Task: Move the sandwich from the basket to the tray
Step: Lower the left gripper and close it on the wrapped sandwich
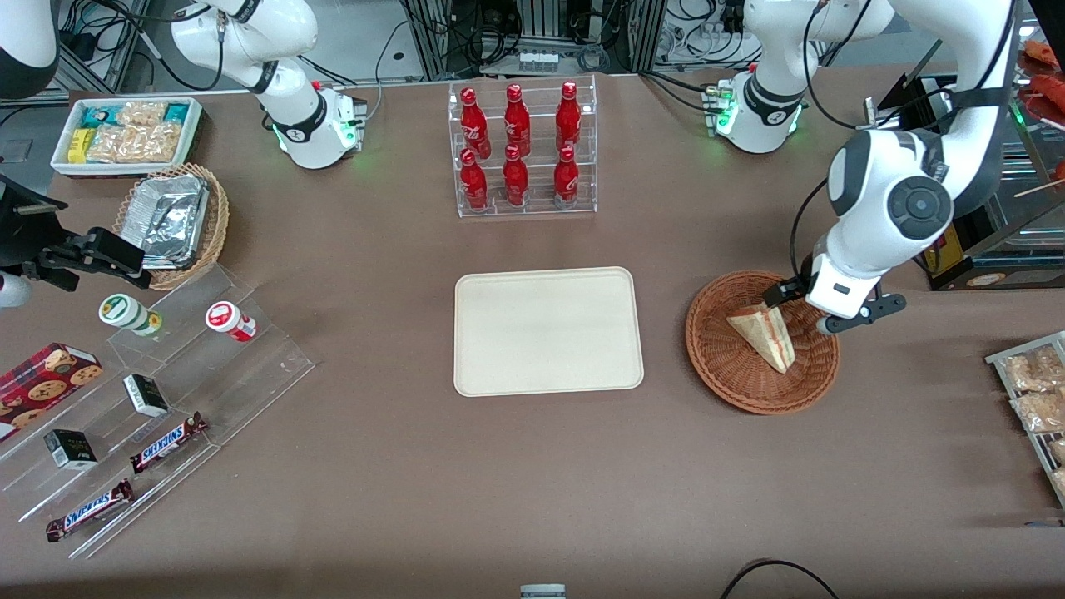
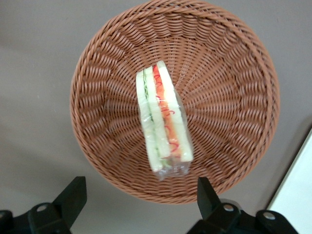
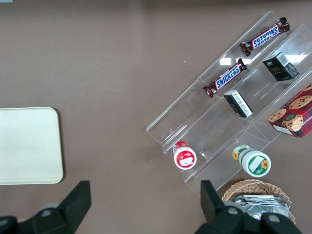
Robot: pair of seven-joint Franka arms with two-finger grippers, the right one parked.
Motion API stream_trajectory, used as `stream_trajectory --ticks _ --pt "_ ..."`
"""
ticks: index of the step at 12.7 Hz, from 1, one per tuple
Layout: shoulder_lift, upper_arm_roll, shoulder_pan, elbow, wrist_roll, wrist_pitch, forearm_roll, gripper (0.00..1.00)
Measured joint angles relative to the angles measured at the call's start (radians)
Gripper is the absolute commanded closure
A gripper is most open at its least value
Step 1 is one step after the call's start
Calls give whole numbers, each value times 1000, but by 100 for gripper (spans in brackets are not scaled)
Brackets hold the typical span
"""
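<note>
The sandwich [image 1: 770, 333], a wrapped white wedge with red and green filling, lies in the round reddish-brown basket [image 1: 732, 383]. The left wrist view shows the sandwich [image 2: 163, 126] standing on edge near the basket's [image 2: 229, 87] middle. My left gripper [image 1: 824, 308] hangs open and empty above the basket's rim, on the side toward the working arm's end; its fingers [image 2: 75, 190] are spread wide and touch nothing, with the gripper [image 2: 140, 195] over the rim. The cream tray [image 1: 549, 329] lies bare beside the basket, toward the parked arm's end, and shows in the right wrist view [image 3: 27, 146].
A clear rack of red bottles [image 1: 520, 150] stands farther from the camera than the tray. A stepped acrylic stand [image 1: 166, 399] with candy bars and jars, a tan basket of foil trays [image 1: 170, 220] and a white snack bin [image 1: 129, 133] sit toward the parked arm's end. Snack packets [image 1: 1036, 399] lie at the working arm's end.
</note>
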Motion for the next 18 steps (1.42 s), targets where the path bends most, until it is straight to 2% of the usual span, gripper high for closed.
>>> stream_trajectory --ticks 6,16,17,18 --pt "69 0 -5 -17 -354 135 0 0" --pt "172 -1 -5 -18 -417 189 -2 0" --pt "177 -1 -5 -19 -418 188 -2 2" --pt "181 -1 -5 -19 -421 186 -2 13"
